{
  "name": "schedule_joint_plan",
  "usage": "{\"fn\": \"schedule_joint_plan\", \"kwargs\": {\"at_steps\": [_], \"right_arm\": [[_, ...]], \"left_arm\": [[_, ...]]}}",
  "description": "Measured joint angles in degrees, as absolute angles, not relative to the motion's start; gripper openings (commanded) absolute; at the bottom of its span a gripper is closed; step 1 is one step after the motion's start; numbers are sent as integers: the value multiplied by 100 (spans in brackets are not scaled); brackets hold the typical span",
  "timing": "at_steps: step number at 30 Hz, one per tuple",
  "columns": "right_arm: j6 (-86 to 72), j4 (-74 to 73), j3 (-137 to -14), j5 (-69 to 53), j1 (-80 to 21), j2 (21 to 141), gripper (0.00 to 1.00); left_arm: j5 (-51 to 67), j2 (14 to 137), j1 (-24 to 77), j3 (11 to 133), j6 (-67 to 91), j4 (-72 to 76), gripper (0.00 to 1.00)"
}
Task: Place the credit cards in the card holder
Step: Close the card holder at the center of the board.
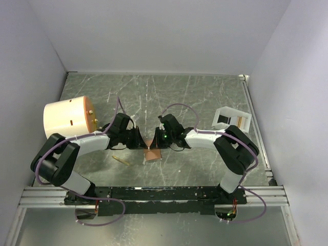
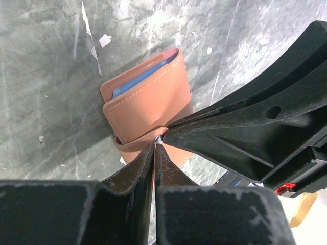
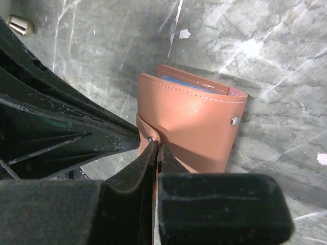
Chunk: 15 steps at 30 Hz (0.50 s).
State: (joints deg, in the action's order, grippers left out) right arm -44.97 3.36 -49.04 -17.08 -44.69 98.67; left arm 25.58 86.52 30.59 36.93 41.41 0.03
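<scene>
L gripper (image 2: 156,145), R gripper (image 3: 153,143) on card holder (image 2: 148,102)

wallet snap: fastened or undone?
Undone. The wallet is folded, but its strap is pinched by the left gripper and right gripper, off the bare stud.

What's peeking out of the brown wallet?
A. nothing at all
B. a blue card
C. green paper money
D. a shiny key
B: the edge of a blue card shows between the folded flaps of the wallet.
</scene>
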Motion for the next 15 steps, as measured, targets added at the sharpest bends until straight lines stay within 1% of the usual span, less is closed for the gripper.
{"fn": "schedule_joint_plan", "kwargs": {"at_steps": [15], "right_arm": [[-4501, 427, -4829, -1721, -4460, 9896, 0]], "left_arm": [[2565, 8729, 3092, 3712, 4141, 3, 16]]}}
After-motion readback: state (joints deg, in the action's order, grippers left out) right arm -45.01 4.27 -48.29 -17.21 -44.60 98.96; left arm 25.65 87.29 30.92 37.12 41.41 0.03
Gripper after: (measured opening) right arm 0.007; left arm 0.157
